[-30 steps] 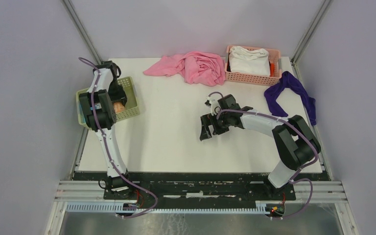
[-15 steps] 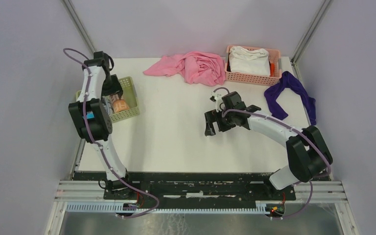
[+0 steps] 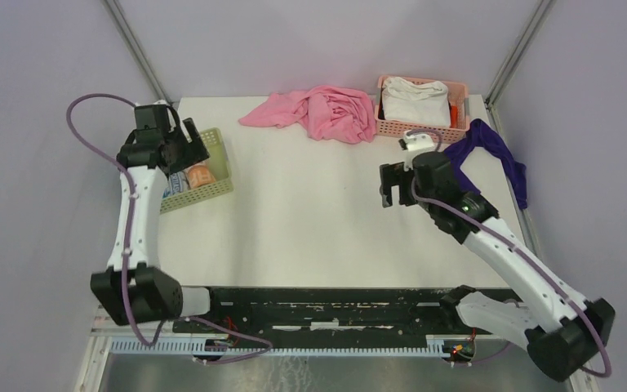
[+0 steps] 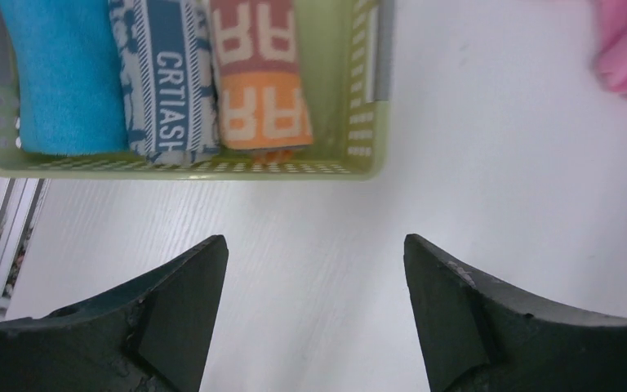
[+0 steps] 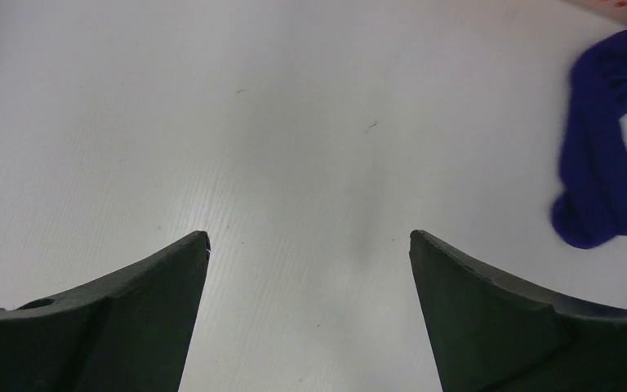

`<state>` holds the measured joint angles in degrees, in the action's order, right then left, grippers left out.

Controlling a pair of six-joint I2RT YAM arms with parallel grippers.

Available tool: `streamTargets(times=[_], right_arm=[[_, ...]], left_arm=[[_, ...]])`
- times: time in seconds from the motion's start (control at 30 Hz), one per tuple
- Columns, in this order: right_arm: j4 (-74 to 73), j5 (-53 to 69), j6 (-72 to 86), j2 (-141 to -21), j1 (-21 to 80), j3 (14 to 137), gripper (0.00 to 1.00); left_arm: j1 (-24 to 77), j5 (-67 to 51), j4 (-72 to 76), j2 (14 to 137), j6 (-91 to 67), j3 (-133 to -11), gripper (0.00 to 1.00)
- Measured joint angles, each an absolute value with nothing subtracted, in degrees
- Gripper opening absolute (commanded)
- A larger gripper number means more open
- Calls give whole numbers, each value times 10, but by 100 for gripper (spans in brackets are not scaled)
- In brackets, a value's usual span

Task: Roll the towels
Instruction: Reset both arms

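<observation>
As rolled towels fill the green basket, rolling seems done; left gripper, right gripper outside it, fingers wide, empty; retreat likely next.

White table, plain lilac walls, metal corner posts, even light

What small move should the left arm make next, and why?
Probably draw the left gripper up and away from the green basket, toward a resting pose. The gripper is open and holds nothing. The blue towel, the blue-printed towel and the orange and cream towel all lie rolled, side by side, in the basket.
</observation>
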<state>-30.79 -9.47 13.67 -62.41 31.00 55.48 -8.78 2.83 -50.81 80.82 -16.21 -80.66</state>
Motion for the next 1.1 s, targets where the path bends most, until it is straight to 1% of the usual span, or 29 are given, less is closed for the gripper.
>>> streamTargets(times=[0.03, 0.07, 0.2, 0.27, 0.47, 0.57, 0.67, 0.77, 0.93, 1.1], right_arm=[[-311, -117, 137, -601, 310, 556, 100], [-314, -141, 136, -577, 310, 557, 100], [-328, -236, 131, -481, 310, 561, 100], [-340, -273, 124, -446, 310, 564, 100], [-364, -340, 105, -373, 310, 565, 100], [-361, -359, 99, -345, 310, 557, 100], [-356, -368, 93, -329, 310, 536, 100], [-354, -376, 89, -327, 310, 518, 100], [-351, -389, 81, -327, 310, 504, 100], [-342, -399, 71, -327, 310, 500, 100]], left_arm=[[-78, 25, -495, 776, -162, -799, 97], [-66, 25, -485, 747, -162, -795, 100], [11, 50, -428, 620, -162, -759, 99], [51, 75, -394, 547, -161, -720, 99], [65, 134, -327, 358, -161, -605, 99], [65, 152, -282, 299, -161, -551, 99], [65, 160, -244, 284, -161, -494, 99], [65, 163, -225, 303, -161, -455, 99], [65, 165, -186, 341, -161, -432, 99], [65, 164, -159, 348, -161, -407, 99]])
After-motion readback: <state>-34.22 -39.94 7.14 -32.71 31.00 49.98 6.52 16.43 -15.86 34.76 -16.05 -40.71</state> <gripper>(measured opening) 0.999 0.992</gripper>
